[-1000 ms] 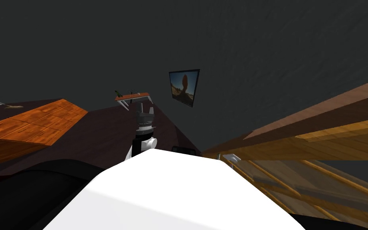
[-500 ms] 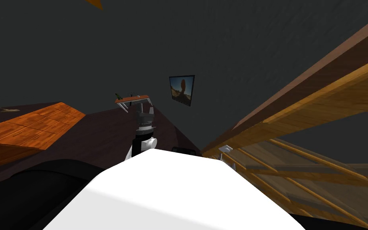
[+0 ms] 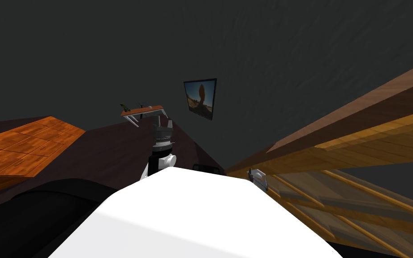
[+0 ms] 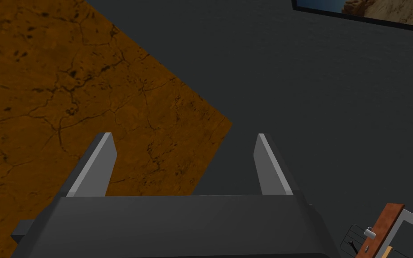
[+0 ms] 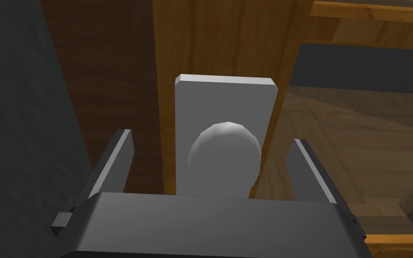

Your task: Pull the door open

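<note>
While poised with the right end effector (image 5: 211,136) open around the grey knob (image 5: 225,154) of the wooden door (image 5: 228,40), gripping nothing, and the left end effector (image 4: 184,136) open and empty, could slip off if pulled before closing.

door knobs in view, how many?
1: a rounded grey knob on a flat grey backplate, mounted on the wooden door, between the right gripper's open jaws. The door's other face is hidden.
</note>
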Available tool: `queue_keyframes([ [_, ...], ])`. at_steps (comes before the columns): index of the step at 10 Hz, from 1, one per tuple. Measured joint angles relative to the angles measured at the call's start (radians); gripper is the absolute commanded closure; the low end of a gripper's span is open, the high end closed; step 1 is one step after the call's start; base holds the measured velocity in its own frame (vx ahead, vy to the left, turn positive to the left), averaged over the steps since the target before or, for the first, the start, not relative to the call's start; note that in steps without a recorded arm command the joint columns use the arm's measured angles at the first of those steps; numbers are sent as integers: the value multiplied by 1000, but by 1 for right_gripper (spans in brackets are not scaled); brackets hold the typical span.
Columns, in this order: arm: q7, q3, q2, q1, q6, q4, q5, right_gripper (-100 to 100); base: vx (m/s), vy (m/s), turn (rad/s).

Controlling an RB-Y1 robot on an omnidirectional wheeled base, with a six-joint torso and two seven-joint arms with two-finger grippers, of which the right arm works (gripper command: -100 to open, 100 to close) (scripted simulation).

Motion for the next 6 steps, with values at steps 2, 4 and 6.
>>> queue_keyframes([
  [2,-2,-1,-1,0,1,1,-1,100,-10,-5,-6],
  [4,0,-1,-2,0,1,1,0,100,-10,-2,13],
  [6,1,-1,-2,0,1,1,0,100,0,0,0],
])
